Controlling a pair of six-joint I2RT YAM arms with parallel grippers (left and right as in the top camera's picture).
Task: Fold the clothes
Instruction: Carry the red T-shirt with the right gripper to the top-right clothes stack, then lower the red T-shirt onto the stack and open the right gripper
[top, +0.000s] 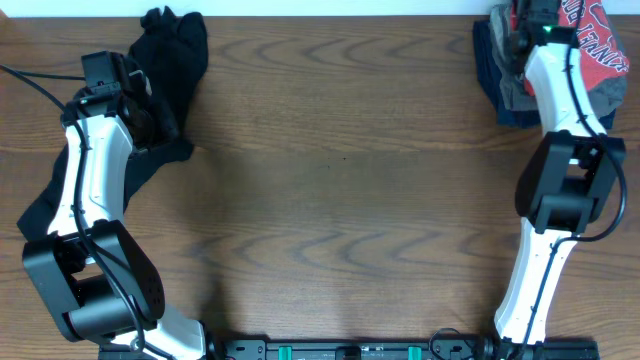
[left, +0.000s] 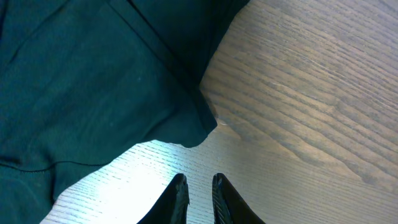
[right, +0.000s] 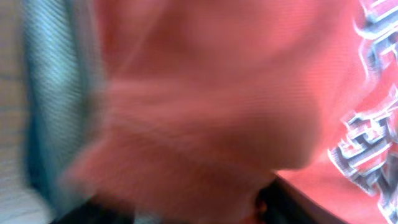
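Note:
The red-orange T-shirt (top: 597, 45) with white block lettering lies crumpled on a pile at the table's far right corner. My right gripper (top: 527, 30) is down on that pile. In the right wrist view the blurred red T-shirt (right: 205, 93) fills the frame and bulges between the wide-apart dark fingers of the gripper (right: 186, 211). A black garment (top: 172, 55) lies rumpled at the far left. My left gripper (top: 150, 105) hovers over its near edge. In the left wrist view the gripper (left: 200, 186) has only a narrow gap, nothing in it, just short of the black garment (left: 93, 81).
Under the red shirt lie grey and navy clothes (top: 500, 95). More black cloth (top: 40, 210) trails toward the left edge beneath the left arm. The wooden table (top: 340, 200) stretches between the two arms.

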